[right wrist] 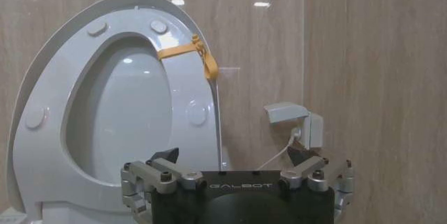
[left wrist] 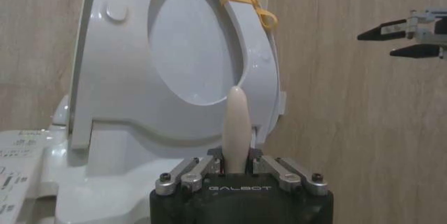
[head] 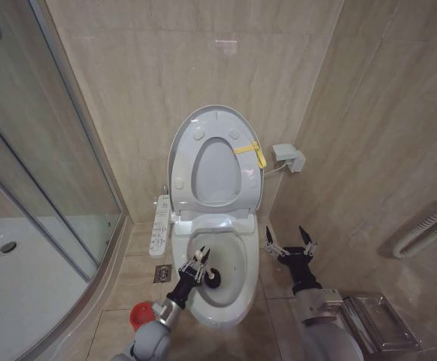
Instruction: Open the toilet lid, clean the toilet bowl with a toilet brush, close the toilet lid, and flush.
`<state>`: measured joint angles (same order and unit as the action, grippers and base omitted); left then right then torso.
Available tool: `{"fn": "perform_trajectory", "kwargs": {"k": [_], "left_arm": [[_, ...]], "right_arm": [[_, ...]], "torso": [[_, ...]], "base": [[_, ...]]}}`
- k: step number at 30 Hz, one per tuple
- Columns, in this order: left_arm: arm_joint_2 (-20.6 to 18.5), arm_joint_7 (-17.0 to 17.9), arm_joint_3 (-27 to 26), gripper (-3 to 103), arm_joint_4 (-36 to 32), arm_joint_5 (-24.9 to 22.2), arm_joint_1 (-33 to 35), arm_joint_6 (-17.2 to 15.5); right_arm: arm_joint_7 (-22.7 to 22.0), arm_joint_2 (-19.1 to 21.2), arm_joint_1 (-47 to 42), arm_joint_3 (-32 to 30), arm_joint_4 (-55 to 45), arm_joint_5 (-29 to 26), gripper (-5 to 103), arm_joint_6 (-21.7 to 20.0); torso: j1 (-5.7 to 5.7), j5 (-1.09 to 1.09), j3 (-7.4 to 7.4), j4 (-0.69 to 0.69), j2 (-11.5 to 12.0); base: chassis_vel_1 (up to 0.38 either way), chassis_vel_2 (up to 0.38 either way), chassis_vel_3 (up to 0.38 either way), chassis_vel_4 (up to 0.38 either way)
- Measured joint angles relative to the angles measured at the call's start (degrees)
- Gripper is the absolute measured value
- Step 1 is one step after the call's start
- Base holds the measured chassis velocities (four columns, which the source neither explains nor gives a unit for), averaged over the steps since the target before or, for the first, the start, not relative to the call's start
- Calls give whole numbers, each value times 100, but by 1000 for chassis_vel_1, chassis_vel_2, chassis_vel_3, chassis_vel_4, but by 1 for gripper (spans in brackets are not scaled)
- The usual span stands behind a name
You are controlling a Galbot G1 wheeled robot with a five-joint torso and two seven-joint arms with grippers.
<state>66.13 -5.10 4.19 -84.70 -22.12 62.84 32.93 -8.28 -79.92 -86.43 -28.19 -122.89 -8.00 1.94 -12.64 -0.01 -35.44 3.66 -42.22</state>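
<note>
The toilet lid stands raised against the wall with the seat ring up in front of it and a yellow tag at the rim. Below lies the open toilet bowl. My left gripper is over the bowl's left side, shut on the toilet brush's pale handle. The black brush head is down inside the bowl. My right gripper hangs open, holding nothing, just right of the bowl. The right wrist view faces the lid past the gripper.
A glass shower enclosure and white shower tray fill the left. A red holder cup stands on the floor left of the bowl, near a floor drain. A control panel flanks the toilet; a wall box sits right.
</note>
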Motion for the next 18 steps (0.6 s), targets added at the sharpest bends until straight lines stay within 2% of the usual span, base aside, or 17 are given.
{"fn": "perform_trajectory", "kwargs": {"k": [6, 9, 18], "left_arm": [[-32, 13, 5, 20, -21, 6, -27, 17], [169, 82, 31, 20, 179, 63, -354, 260], [484, 122, 384, 20, 575, 8, -1186, 294]], "right_arm": [[0, 0, 0, 0, 0, 0, 100, 0], [0, 0, 0, 0, 0, 0, 100, 0], [0, 0, 0, 0, 0, 0, 100, 0]], "torso": [[0, 0, 0, -1, 0], [0, 0, 0, 1, 0], [-1, 2, 0, 0, 0]], "base": [[0, 0, 0, 0], [0, 0, 0, 0], [0, 0, 0, 0]]}}
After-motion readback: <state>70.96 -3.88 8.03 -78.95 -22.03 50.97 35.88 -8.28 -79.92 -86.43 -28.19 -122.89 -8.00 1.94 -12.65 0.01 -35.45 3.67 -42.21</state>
